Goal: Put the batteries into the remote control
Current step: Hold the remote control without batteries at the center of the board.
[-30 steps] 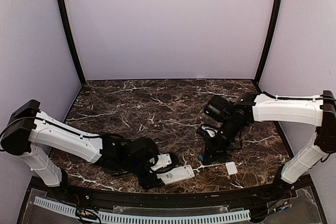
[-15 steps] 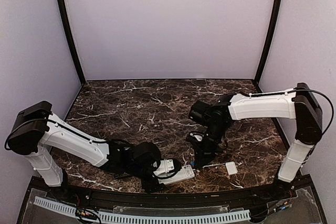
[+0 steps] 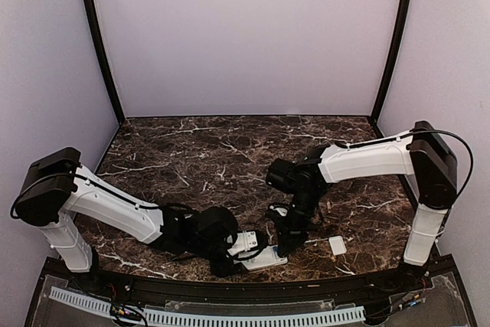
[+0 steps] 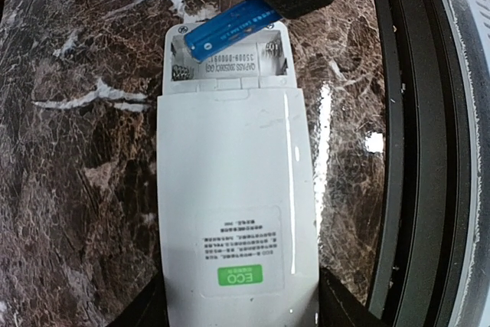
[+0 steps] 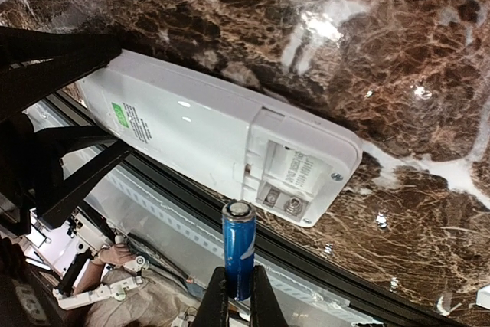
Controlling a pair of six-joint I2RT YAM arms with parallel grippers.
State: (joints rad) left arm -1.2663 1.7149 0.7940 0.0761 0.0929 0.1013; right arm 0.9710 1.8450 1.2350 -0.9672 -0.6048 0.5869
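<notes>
The white remote control (image 4: 230,189) lies back up on the marble table near its front edge, green label toward my left gripper; it also shows in the top view (image 3: 268,259) and the right wrist view (image 5: 191,124). Its battery compartment (image 4: 230,63) is open and holds no cell. My left gripper (image 4: 237,313) is shut on the remote's label end. My right gripper (image 5: 235,296) is shut on a blue battery (image 5: 238,246) and holds it tilted just over the compartment (image 5: 295,178). The battery also shows in the left wrist view (image 4: 230,28). No other battery shows.
The small white cover piece (image 3: 337,246) lies on the table to the right of the remote. The table's black front rim (image 4: 398,151) runs close beside the remote. Purple walls enclose the back and sides.
My right arm has swung left and toward the front with the battery, from right of the remote to over its open end. My left gripper has shifted the remote slightly right.
</notes>
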